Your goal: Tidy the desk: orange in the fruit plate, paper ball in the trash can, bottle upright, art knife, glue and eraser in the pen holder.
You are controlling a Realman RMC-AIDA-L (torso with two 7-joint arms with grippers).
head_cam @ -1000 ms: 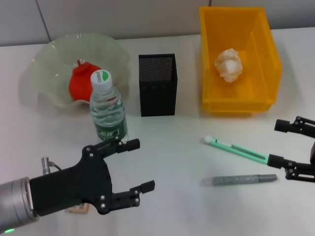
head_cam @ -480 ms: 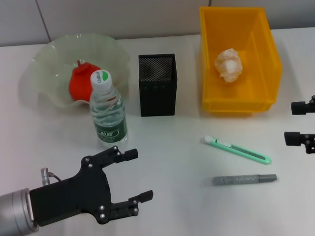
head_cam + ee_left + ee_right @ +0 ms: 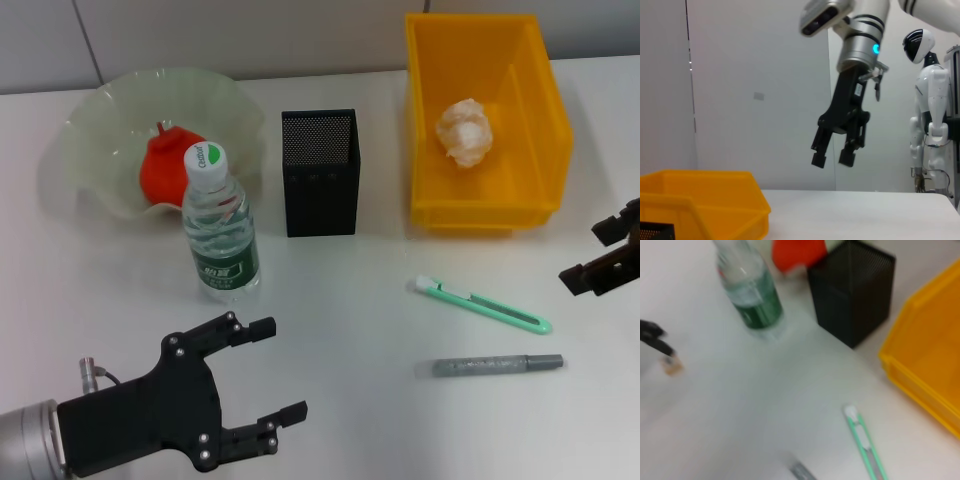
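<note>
Risk: left hand (image 3: 262, 378), fingers spread and empty at the table's near edge, could topple the upright bottle (image 3: 219, 227) just beyond it.

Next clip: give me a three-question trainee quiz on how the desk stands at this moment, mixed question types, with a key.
1. True or false: the bottle stands upright.
2. Where is the paper ball? A) on the table B) in the trash can C) in the pen holder
3. Fill in: the orange sits in the ____.

Key: 1 true. 2 B. 3 fruit plate.
</note>
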